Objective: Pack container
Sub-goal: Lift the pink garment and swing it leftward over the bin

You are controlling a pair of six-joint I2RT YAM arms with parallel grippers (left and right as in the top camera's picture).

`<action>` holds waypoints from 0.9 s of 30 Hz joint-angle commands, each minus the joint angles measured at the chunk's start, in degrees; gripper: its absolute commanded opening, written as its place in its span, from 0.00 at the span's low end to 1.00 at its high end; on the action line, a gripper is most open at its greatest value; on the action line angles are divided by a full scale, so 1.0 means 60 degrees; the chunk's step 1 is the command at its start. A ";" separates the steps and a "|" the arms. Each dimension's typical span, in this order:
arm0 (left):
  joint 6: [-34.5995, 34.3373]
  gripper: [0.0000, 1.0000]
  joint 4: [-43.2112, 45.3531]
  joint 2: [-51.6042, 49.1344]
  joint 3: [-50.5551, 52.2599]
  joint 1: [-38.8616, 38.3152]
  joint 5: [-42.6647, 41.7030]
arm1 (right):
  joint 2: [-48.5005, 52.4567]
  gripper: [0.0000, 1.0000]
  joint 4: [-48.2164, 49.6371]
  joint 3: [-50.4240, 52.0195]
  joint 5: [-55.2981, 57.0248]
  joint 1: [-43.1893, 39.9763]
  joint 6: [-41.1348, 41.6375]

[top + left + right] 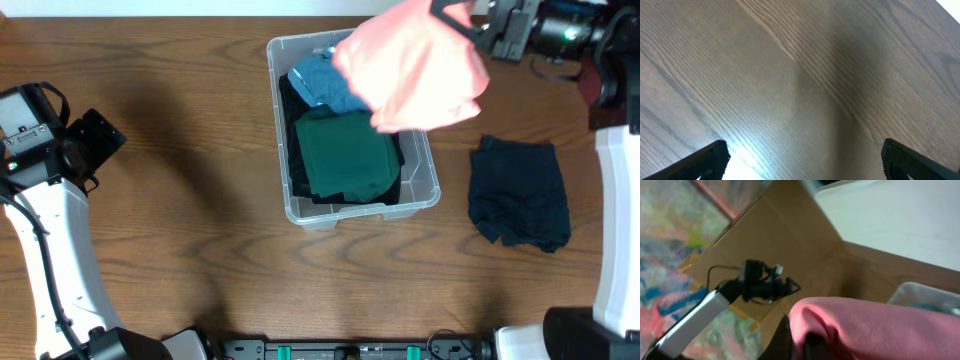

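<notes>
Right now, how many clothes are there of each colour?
pink cloth: 1
blue cloth: 1
green cloth: 1
dark: 2, the bottom cloth in the bin and the loose cloth on the table
Total: 5

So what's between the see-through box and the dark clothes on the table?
Nothing, just bare wooden table between the container and the dark garment, shown in the overhead view.
</notes>
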State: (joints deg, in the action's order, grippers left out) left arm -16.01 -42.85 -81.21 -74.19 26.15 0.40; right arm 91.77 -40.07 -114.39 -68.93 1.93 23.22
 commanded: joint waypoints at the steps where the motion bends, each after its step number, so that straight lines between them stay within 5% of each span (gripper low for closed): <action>1: 0.0160 0.98 0.0000 0.0120 -0.0084 0.0051 0.0047 | -0.1020 0.01 -0.0372 -0.0131 -0.0015 0.0382 -0.1111; 10: 0.0160 0.98 0.0000 0.0120 -0.0084 0.0051 0.0047 | -0.2208 0.01 -0.0732 0.0579 -0.0211 0.0437 -0.1668; 16: 0.0160 0.98 0.0000 0.0120 -0.0084 0.0051 0.0047 | -0.2226 0.02 0.0386 0.2754 -0.0357 0.0532 -0.1162; 27: 0.0160 0.98 0.0000 0.0120 -0.0084 0.0051 0.0047 | -0.2087 0.01 1.3380 0.8830 0.0867 0.0980 0.7173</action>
State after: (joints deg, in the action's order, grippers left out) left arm -16.01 -42.85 -81.21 -74.19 26.15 0.40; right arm 80.44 31.55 -66.67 -68.16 6.46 47.00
